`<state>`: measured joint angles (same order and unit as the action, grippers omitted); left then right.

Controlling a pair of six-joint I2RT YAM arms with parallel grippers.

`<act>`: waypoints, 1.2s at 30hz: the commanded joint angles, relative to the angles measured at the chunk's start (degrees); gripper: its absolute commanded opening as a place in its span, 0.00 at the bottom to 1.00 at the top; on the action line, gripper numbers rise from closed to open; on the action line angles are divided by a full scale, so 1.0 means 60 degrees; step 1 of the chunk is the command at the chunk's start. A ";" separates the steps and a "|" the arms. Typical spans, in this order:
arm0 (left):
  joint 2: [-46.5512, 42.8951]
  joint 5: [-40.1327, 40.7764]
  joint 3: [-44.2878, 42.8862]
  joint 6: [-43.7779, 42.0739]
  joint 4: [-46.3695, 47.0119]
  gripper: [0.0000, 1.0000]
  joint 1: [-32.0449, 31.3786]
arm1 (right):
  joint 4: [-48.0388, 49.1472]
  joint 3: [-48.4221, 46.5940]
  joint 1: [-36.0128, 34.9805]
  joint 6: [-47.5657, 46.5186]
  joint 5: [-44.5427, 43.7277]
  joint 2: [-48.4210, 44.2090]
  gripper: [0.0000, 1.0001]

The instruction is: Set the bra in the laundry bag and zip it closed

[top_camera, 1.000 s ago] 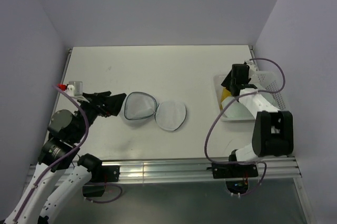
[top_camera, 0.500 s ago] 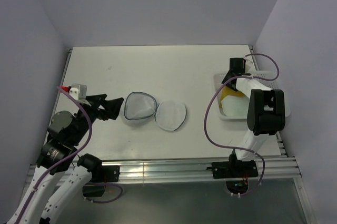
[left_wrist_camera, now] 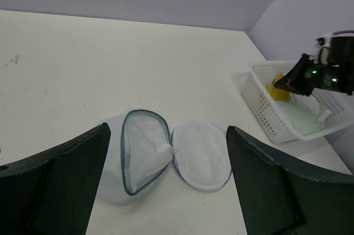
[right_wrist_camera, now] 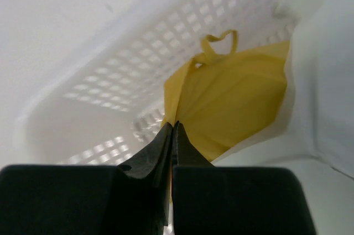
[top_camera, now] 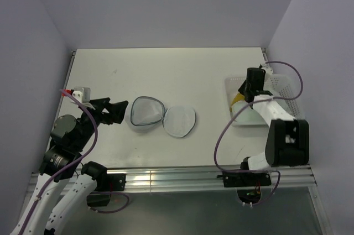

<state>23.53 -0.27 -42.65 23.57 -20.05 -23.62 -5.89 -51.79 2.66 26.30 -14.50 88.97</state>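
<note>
The laundry bag [top_camera: 147,112] lies unzipped on the table, its domed mesh half [left_wrist_camera: 138,152] gaping and its flat lid [left_wrist_camera: 202,154] folded out to the right. My left gripper [top_camera: 121,110] hovers just left of it, open, with both halves showing between the wide fingers [left_wrist_camera: 66,179]. The yellow bra [right_wrist_camera: 238,97] sits in the white perforated basket [top_camera: 283,88]. My right gripper [right_wrist_camera: 174,125] reaches into that basket and is shut on the bra's edge; from above it [top_camera: 243,95] is at the basket's left side.
A pale white-green cloth [right_wrist_camera: 326,80] lies in the basket [right_wrist_camera: 127,63] beside the bra. The basket stands at the table's right edge, close to the right wall. Bare table [top_camera: 166,69] stretches behind the bag.
The right gripper's fingers have come together on the yellow bra, and the gripper is still over the basket. The left gripper has drawn back slightly from the bag.
</note>
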 commanded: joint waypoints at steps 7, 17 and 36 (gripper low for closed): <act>0.0677 -0.1050 0.0048 -0.0047 0.0558 0.97 0.0157 | 0.2813 0.1819 -0.0733 0.0187 0.0599 -0.5521 0.00; 0.2331 -0.4538 0.0092 0.1972 0.3354 0.99 0.0113 | 0.3297 0.1894 -0.2347 -0.0649 0.0364 -0.8236 0.00; 0.5951 -0.0013 -0.0669 0.0731 0.6901 0.99 -0.4603 | 0.4277 0.1689 -0.4249 0.2603 0.4013 -0.8237 0.00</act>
<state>58.98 -8.12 -43.22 33.23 14.72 -50.28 15.25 -40.23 -20.93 38.04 5.67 38.76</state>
